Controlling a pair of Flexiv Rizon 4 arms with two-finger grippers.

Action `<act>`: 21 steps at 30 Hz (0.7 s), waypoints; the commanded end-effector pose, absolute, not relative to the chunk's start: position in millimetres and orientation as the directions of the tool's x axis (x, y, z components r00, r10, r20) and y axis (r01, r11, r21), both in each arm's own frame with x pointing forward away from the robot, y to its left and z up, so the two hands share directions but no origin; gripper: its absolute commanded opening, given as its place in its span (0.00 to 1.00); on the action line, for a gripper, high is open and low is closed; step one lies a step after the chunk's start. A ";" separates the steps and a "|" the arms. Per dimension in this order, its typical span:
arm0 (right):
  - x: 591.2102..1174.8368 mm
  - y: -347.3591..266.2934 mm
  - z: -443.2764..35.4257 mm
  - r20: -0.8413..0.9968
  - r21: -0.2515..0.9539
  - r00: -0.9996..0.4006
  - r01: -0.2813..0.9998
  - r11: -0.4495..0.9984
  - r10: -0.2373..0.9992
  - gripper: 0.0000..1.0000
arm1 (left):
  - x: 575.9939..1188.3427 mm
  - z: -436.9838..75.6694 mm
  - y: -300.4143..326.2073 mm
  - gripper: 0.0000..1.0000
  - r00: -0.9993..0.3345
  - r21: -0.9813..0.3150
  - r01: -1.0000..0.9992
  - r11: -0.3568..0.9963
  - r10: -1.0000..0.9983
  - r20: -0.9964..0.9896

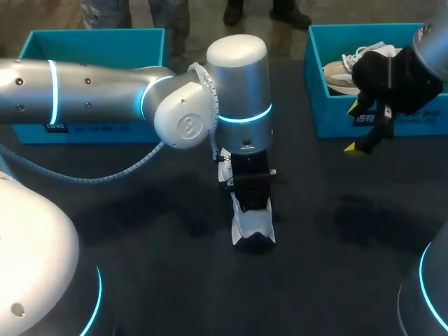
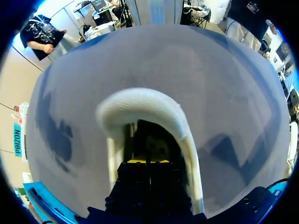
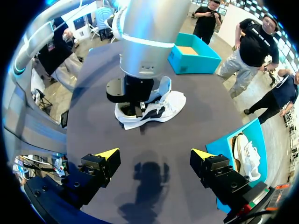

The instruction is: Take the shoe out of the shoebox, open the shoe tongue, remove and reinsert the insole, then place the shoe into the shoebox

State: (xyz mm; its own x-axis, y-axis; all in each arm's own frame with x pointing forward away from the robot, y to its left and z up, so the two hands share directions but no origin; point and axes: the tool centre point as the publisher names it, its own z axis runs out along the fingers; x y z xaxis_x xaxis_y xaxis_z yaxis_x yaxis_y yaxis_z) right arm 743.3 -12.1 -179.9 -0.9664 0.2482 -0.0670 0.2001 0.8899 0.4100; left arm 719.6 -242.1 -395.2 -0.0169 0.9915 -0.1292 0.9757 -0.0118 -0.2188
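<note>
A white shoe (image 1: 253, 227) with dark trim stands on the dark table near its middle. My left arm comes down onto it, and my left gripper (image 2: 148, 162) is shut with its yellow tips inside the shoe's opening, behind the white padded collar (image 2: 140, 105). What the tips pinch, if anything, is hidden. In the right wrist view the same shoe (image 3: 159, 109) lies ahead under the left arm. My right gripper (image 3: 154, 156) hangs open and empty above the table, seen as the right gripper (image 1: 359, 129) in front of the right shoebox (image 1: 392, 126).
The right teal shoebox holds a second, beige and white shoe (image 1: 343, 73). Another teal shoebox (image 1: 91, 33) stands at the back left behind my left arm. Dark bare tabletop (image 1: 336, 231) lies between the shoe and the right box.
</note>
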 end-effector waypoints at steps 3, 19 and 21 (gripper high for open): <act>743.7 -10.9 -180.9 -0.068 0.407 -0.966 0.202 0.891 0.250 1.00 | 714.4 -387.4 -237.4 0.00 -0.011 -0.117 0.993 -0.004 0.992 -0.126; 743.7 -10.9 -180.9 -0.068 0.407 -0.966 0.202 0.891 0.250 1.00 | 722.4 -385.6 -232.3 0.00 -0.036 -0.042 0.999 0.031 0.991 -0.128; 743.7 -10.9 -180.9 -0.068 0.407 -0.966 0.202 0.891 0.250 1.00 | 725.4 -377.8 -231.3 0.00 -0.036 -0.017 0.999 0.034 0.991 -0.128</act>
State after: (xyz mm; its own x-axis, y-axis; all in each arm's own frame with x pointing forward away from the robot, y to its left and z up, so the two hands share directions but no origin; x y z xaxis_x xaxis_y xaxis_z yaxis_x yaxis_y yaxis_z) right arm 743.2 -12.2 -180.0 -0.9664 0.2481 -0.0671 0.2000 0.8898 0.4102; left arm 729.0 -238.7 -393.3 -0.0344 0.9905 -0.1332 0.9988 0.0295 -0.0384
